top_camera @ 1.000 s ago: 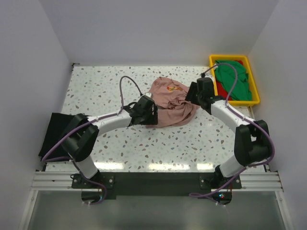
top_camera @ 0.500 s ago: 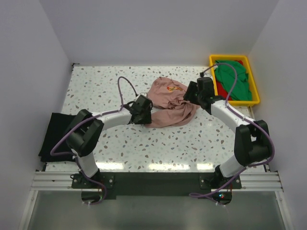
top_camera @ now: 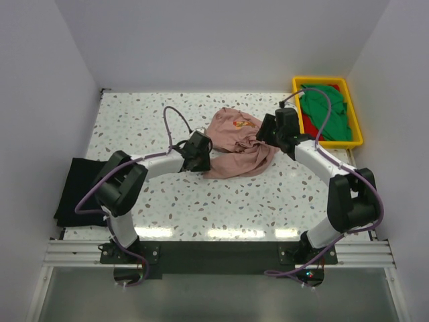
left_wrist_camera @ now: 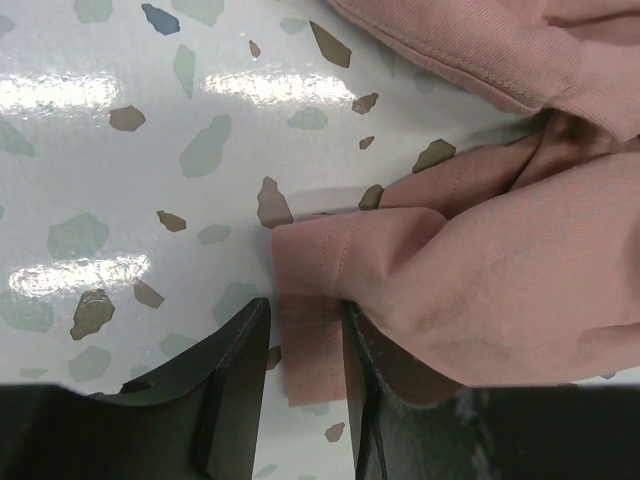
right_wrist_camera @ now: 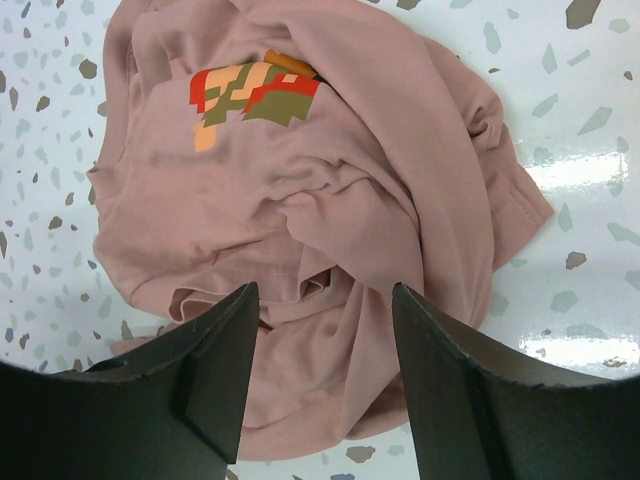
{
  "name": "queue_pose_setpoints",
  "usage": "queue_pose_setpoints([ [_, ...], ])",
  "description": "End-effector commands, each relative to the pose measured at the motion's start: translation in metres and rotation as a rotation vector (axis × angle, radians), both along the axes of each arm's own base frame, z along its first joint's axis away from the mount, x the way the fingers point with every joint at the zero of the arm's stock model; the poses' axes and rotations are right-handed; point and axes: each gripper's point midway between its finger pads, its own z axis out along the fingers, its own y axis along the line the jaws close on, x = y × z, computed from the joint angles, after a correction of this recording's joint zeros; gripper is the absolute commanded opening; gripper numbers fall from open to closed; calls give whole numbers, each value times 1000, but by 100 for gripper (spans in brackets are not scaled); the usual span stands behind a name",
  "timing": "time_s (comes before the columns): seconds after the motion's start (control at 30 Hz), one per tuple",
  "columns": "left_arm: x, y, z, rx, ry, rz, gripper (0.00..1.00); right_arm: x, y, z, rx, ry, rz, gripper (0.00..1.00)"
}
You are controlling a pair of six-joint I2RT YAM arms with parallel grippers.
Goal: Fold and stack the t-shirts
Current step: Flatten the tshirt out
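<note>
Two arms, one garment: both work at the pink t-shirt (top_camera: 238,144), which lies crumpled in a heap at mid-surface between them.
Pink t-shirt, position: on the surface (top_camera: 221,201), print (right_wrist_camera: 250,95) facing up at the far end, loose folds bunched toward the near end.
Long axis: not well defined; the heap runs roughly far to near in the top view, but the crumpling hides the true body line.
Left gripper (left_wrist_camera: 300,320): low at the near-left edge of the heap, jaws narrowed, one finger on each side of a stitched hem corner (left_wrist_camera: 310,260). The cloth fills the gap, yet it cannot be told from the wrist view whether the pads already pinch it.
Right gripper (right_wrist_camera: 322,295): jaws spread wide, holding nothing, poised over the right side of the heap with the folds directly beneath.
Key relation: the garment extends to the right and far side of the left gripper; the hem corner is the left arm's handle, and the opposite edge lies nearer the right arm.
Next move, judged: secure the hem, then draw it left to spread the cloth flat.
Other t-shirts: black t-shirt (top_camera: 77,188) at the left edge; green t-shirt (top_camera: 328,111) and red t-shirt (top_camera: 308,125) in the yellow tray (top_camera: 359,131).
Risk: a shallow pinch may slip off the hem.
</note>
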Motion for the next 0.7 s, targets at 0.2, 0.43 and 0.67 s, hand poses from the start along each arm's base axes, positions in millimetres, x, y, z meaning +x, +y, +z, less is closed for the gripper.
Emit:
queue_pose_setpoints([
  [0.2,9,-13,8,-69,-13,-2,13,9,8,6,36,-29,21,59],
  [0.43,11,2,43,-86,-70,49,0,13,46,8,10,-36,178,59],
  [0.67,3,30,53,-94,-76,107,0,24,95,7,-241,-58,291,60],
])
